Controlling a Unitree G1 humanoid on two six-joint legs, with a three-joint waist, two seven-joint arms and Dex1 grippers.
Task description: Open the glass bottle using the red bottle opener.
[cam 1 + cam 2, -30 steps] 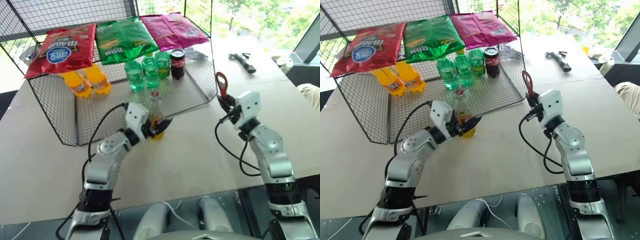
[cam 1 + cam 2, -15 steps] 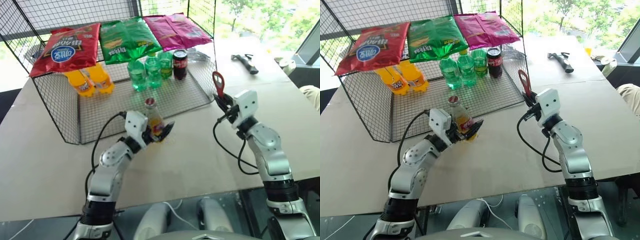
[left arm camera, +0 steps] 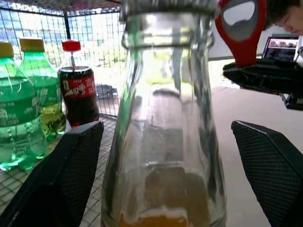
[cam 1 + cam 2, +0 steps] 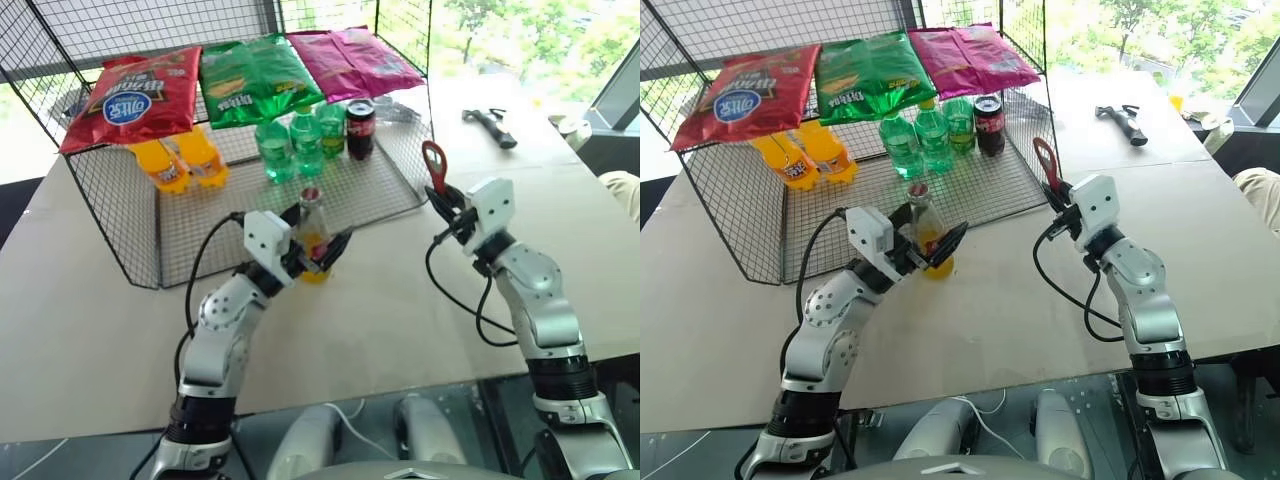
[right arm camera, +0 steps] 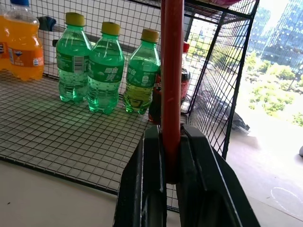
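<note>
A: Where do we stand? Start with the big things.

B: We have the counter [image 4: 400, 310] with the wire rack [image 4: 120, 215] at its far side. The bottle [image 4: 312, 232] stands upright on the counter, just in front of the rack's open side. Our left gripper [image 4: 318, 245] is around its upper part with the fingers [image 3: 61, 175] spread wide on either side of the glass, apart from it, so we judge that it has no grip on the bottle.

A: And the opener?

B: The opener [image 4: 436, 167] is pinched by its handle in our right gripper [image 4: 445, 203], fingers pressed together on it, ring head up. It hangs over the counter well to the right of the bottle.

A: So what is done, what is left?

B: Picking up the opener is done. We still have to steady the bottle, bring the ring over to the cap [image 4: 310, 193] and lever it off. The cap looks to be on.

A: Anything that we cannot make out?

B: In the left wrist view the bottle's top is cut off, so the cap's seating is unclear. The bottle's label is mostly hidden behind our left gripper.
</note>
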